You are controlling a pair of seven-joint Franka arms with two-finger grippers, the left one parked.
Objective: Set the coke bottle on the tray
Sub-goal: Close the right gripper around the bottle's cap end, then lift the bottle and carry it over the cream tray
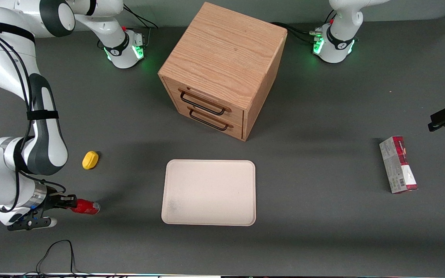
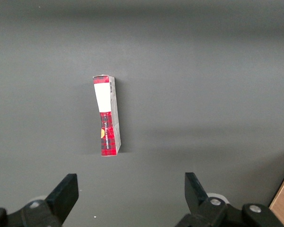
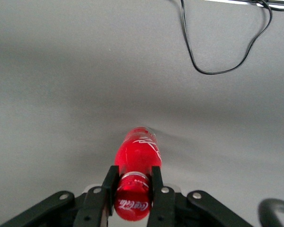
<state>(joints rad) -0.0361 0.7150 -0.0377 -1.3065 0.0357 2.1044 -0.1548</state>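
Coke bottle, red with white lettering, is upright. Gripper pinches its neck, hiding the cap in the front view.

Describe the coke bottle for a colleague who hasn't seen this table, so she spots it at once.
From the wooden drawer cabinet, come toward the camera to the cream tray, then go toward the working arm's end. There the gripper is shut on the coke bottle: small, red, upright, unlike the yellow lump nearby.
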